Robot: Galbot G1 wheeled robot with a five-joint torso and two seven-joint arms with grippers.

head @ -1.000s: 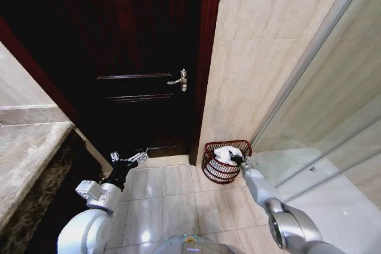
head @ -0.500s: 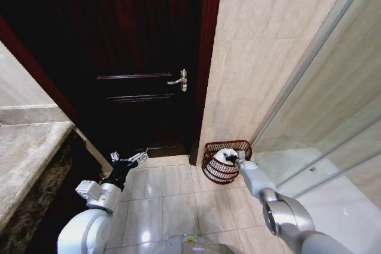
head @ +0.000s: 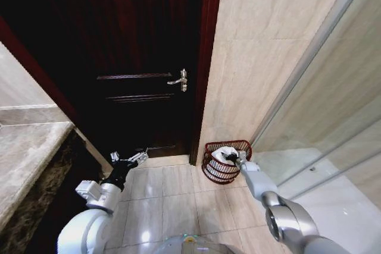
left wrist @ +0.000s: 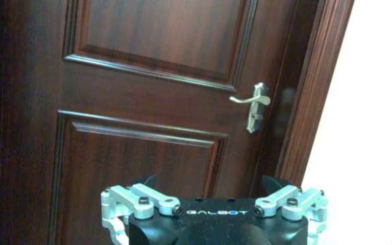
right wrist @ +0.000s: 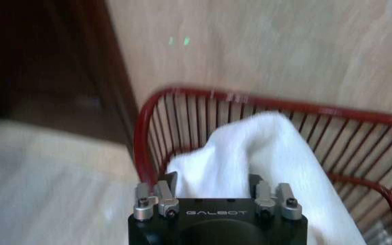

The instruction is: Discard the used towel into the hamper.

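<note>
Towel [head: 224,154], white, is lying bunched in the hamper [head: 209,169], a dark red wire basket standing on the tile floor [head: 172,197] against the beige wall, just beside the dark wooden door [head: 137,57]; in the head view the right gripper [head: 237,157] is hovering at the hamper's rim, touching or nearly touching the cloth, while the left gripper [head: 128,159] is idling low near the door's foot, fingers spread and empty. Left wrist view: left gripper [left wrist: 213,212] is facing the door and its metal handle [left wrist: 253,104], jaws apart, gripping nothing. Right wrist view: right gripper [right wrist: 217,190] is sitting just over the towel [right wrist: 257,153], fingers parted with cloth mounded between them; whether they are pinching it I cannot tell. Handling judgement: the towel is looking soft, light and limp, likely to drape and snag on the wire ribs [right wrist: 182,127]; the raised fold at its crest is offering the best hold.
</note>
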